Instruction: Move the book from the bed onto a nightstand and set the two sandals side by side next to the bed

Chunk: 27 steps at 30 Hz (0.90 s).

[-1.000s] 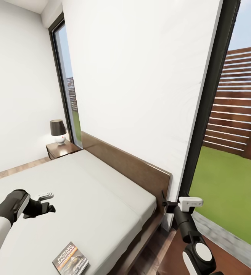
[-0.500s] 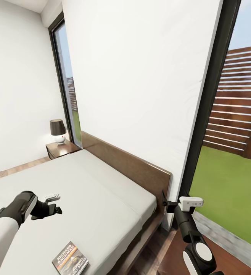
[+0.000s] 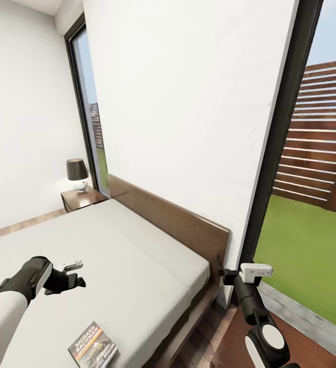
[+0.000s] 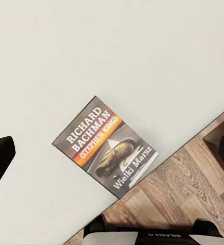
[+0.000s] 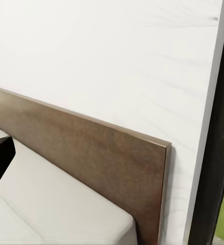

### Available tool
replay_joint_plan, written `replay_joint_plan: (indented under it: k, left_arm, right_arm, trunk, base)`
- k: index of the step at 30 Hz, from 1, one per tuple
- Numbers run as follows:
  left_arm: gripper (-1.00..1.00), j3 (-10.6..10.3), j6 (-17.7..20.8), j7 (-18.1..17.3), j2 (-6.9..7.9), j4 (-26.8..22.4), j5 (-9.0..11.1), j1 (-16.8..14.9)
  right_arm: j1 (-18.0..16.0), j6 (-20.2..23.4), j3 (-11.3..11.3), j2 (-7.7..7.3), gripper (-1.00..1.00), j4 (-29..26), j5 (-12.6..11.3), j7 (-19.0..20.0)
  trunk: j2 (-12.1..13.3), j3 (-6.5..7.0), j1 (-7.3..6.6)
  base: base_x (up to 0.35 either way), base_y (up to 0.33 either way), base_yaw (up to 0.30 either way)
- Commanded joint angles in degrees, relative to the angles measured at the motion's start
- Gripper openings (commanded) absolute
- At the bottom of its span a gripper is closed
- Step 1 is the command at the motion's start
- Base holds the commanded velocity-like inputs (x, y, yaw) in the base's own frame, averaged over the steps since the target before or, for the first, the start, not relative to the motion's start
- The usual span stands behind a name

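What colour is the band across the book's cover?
Orange, on a dark cover with white lettering; the book shows best in the left wrist view.

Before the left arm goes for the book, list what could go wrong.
1. The dark paperback with the orange band lies flat by the grey mattress's edge; a push could slide it onto the wood-plank floor.
2. The left gripper hangs over the mattress beyond the book, so it must come back.

Left arm: white forearm shell, black wrist section, black left claw with small white-grey block on top. Right arm: black links, round white joint cap, white camera box above black right claw.
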Motion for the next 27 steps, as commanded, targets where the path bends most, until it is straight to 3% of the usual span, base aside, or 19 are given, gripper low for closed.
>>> replay_joint_plan:
  k: [1, 27]
  left_arm:
    - [1.00, 0.39, 0.24, -0.51, -0.05, -0.06, -0.54, -0.04]
    - [1.00, -0.11, -0.03, -5.04, 0.69, -0.53, -0.67, -0.12]
  right_arm:
    - [-0.05, 0.00, 0.17, -0.08, 1.00, 0.04, -0.43, -0.39]
    - [-0.11, -0.08, 0.00, -0.49, 1.00, 0.06, -0.75, 0.20]
  trunk:
    - [-0.47, -0.26, 0.23]
    - [-10.90, -4.93, 5.94]
  base:
    - [0.000, 0.000, 0.000]
    - [0.000, 0.000, 0.000]
